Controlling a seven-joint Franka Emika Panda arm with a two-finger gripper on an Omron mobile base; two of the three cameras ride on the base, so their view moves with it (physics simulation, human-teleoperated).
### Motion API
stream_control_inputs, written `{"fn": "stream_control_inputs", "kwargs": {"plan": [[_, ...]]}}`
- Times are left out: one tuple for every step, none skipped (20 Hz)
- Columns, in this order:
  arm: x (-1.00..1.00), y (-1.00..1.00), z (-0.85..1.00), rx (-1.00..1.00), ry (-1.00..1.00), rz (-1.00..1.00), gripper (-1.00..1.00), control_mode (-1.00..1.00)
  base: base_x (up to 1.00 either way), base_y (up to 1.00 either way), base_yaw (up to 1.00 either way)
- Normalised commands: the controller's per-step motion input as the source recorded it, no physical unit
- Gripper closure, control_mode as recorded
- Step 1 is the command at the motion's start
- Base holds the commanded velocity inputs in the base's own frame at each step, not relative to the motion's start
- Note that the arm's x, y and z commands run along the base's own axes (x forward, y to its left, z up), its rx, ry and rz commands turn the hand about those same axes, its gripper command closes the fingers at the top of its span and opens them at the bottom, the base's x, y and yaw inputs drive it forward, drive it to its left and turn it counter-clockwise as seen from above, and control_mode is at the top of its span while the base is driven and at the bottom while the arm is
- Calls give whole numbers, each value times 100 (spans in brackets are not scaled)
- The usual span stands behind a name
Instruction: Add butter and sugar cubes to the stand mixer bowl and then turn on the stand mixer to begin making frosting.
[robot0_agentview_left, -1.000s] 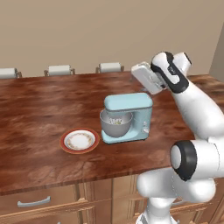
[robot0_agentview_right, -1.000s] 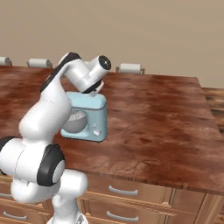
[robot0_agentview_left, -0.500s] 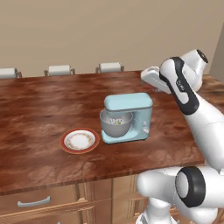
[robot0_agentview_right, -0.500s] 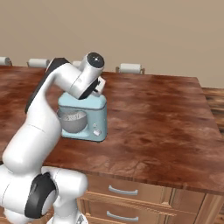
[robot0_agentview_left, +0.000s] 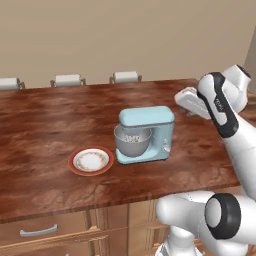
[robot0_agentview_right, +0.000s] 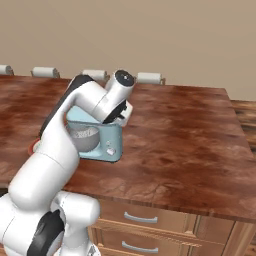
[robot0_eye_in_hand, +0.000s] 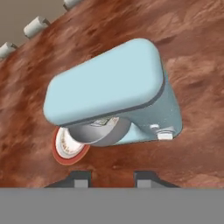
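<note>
On the brown wooden counter (robot0_agentview_left: 60, 125), near its middle, the stand mixer (robot0_agentview_left: 147, 131) is seen standing upright, its pale blue head lowered over the grey metal bowl (robot0_agentview_left: 132, 142); the bowl is seated on the mixer's flat base, and small pale bits are visible inside it, though whether these are the sugar cubes or the butter cannot be told; a small white knob (robot0_agentview_left: 165, 149) is set low on the side of the mixer's column. Just beside the bowl, apart from it, a white plate (robot0_agentview_left: 90, 161) with a red rim is laid flat on the counter; no item can be made out on it for certain. From the hand view the mixer is seen from above, its rounded head (robot0_eye_in_hand: 105, 85) covering most of the bowl (robot0_eye_in_hand: 103, 133), with the plate's red rim (robot0_eye_in_hand: 59, 153) showing past it. The gripper (robot0_eye_in_hand: 113, 179) is held in the air above the mixer, well apart from it; its two dark fingertips (robot0_eye_in_hand: 78, 178) are seen with a clear gap between them, partly open, and nothing is held between them. The white arm (robot0_agentview_left: 220, 107) is raised over the right end of the counter; four pale chair backs (robot0_agentview_left: 67, 79) are lined along the counter's far edge, in front of a plain beige wall (robot0_agentview_left: 125, 35); drawers with pale handles (robot0_agentview_right: 140, 218) are set below the counter's near edge.
</note>
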Motion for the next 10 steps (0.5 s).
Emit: {"fn": "stream_control_inputs", "kwargs": {"plan": [[-24,-35,-73,19,18,0,100,-100,0,0,0],[-17,-25,-74,18,17,0,100,-100,0,0,0],[-10,-13,-71,12,16,0,100,-100,0,0,0],[-5,0,-63,6,13,0,100,-100,0,0,0],[-1,0,-56,0,12,0,100,-100,0,0,0],[0,0,-51,0,11,1,100,-100,0,0,0],[0,0,-46,0,11,1,100,-100,0,0,0],[0,0,-45,-1,10,1,100,-100,0,0,0],[0,0,-45,-4,10,1,100,-100,0,0,0],[0,1,-44,-7,11,0,100,-100,0,0,0]]}}
